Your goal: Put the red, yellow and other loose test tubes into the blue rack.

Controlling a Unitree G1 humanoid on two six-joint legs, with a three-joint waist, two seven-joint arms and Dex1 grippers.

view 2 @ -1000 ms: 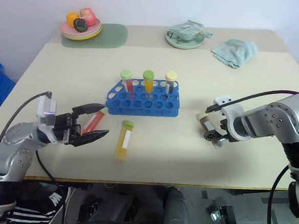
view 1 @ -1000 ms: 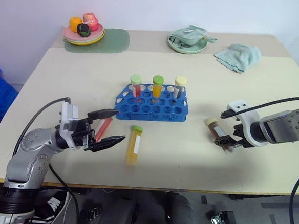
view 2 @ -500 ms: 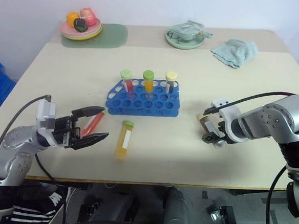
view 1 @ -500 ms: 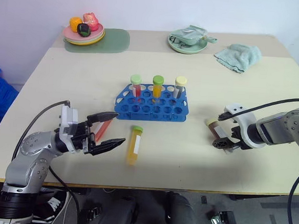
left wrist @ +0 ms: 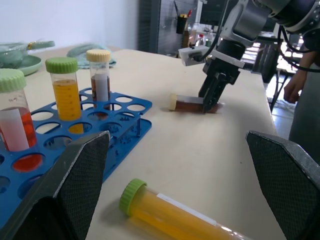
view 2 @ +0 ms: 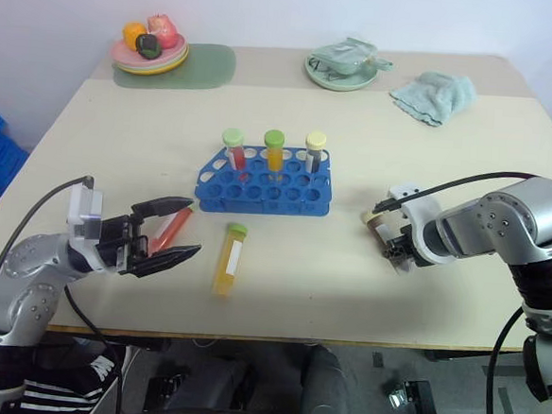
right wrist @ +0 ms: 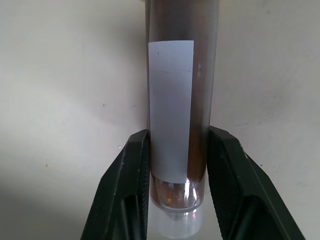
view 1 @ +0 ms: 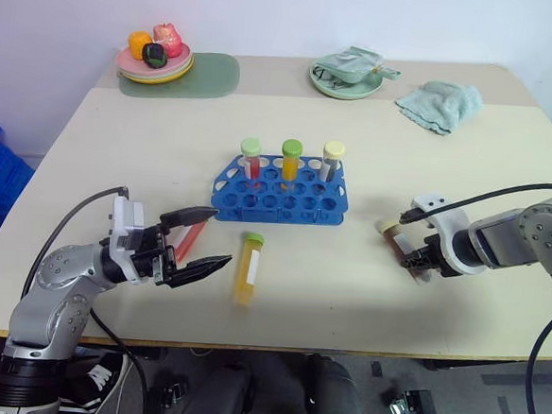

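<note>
Beige counter (view 1: 345,297): my right tool (view 1: 421,265) is clamped near the base of the brown tube (right wrist: 181,115), which seems flat, cap toward the blue rack (view 1: 278,198); left tool (view 1: 201,238) gapes.

Three tubes (view 1: 290,159) stand in the rack's (view 1: 278,200) back row.

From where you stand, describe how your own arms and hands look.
Both arms are silver-grey metal with rounded joints and loose black cables. The left hand and right hand each have two black fingers on a white mount; the left wrist view shows textured finger pads.
</note>
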